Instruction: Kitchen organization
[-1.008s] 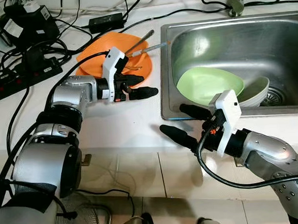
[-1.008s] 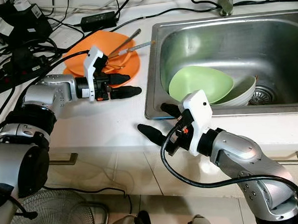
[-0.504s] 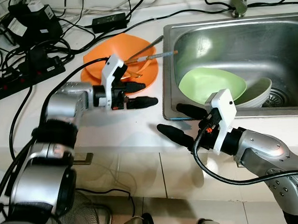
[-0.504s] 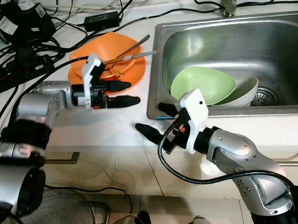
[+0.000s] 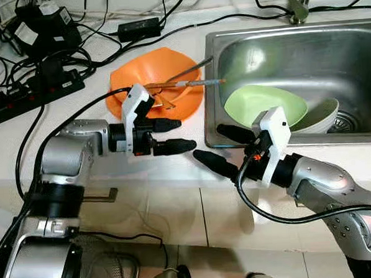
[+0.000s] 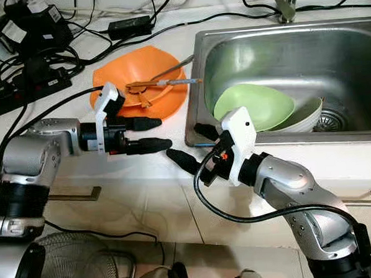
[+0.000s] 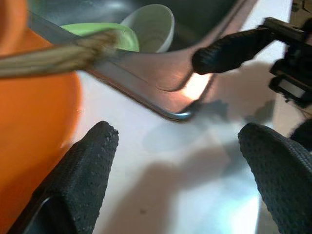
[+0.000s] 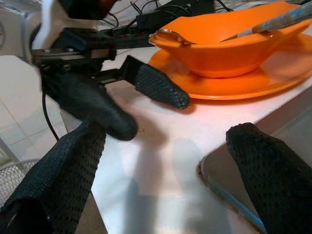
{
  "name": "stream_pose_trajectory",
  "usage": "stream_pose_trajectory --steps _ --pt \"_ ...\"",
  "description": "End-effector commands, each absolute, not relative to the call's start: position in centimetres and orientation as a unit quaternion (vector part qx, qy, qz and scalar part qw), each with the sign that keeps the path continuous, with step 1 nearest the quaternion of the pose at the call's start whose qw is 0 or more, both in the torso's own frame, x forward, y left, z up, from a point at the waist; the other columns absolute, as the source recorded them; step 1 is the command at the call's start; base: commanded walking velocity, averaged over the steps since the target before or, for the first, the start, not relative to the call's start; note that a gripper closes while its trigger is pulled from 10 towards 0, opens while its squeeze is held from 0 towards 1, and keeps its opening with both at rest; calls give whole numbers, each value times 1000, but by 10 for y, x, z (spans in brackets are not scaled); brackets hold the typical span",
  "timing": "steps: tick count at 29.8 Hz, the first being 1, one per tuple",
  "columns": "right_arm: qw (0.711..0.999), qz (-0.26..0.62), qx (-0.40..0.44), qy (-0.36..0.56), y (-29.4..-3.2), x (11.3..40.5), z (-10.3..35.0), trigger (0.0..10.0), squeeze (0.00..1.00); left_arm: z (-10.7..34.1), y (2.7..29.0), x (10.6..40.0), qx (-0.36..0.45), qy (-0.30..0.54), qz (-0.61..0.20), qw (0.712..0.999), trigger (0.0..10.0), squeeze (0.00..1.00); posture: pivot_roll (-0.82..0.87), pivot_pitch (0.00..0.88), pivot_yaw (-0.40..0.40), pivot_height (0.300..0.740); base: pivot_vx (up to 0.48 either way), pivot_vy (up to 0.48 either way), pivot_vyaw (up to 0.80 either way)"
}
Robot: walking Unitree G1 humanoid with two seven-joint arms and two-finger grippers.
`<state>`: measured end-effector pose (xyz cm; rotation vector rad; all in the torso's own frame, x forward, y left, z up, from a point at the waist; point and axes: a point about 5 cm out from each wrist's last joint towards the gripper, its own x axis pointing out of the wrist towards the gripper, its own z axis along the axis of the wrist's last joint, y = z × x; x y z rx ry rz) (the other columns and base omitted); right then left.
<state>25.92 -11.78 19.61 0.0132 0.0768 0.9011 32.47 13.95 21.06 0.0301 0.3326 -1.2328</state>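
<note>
Left tool (image 5: 173, 134): fingers apart, empty, low over the table (image 5: 143, 166). Just beside its fingers sits the orange bowl (image 5: 164, 93) on an orange plate (image 6: 165, 106), utensils (image 5: 189, 83) inside. Right tool (image 5: 226, 148): apart, empty, facing it beside the sink (image 5: 359, 136) holding a green bowl (image 5: 264, 104). Judgement: approach level, grip the bowl's rim, avoid the utensil handles.

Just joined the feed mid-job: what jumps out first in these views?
The bright orange bowl on its orange plate, with utensils laid across it, sits on the white counter left of the steel sink. A green bowl leans inside the sink. Both open tools, left tool and right tool, hover nearly tip to tip at the counter's front edge.
</note>
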Motion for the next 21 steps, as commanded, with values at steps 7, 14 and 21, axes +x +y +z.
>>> stream_pose_trajectory --steps 7,14,21 --pt "894 448 5 23 -110 261 198 10000 0 217 143 316 29 149 -561 814 10000 0 -180 72 153 740 0 0 0" --pt "893 449 6 19 -109 262 198 10000 0 221 149 334 45 121 -507 852 10000 0 -183 68 157 740 0 0 0" --pt "894 448 7 20 -109 260 196 10000 0 220 148 343 37 112 -489 864 10000 0 -192 71 160 740 0 0 0"
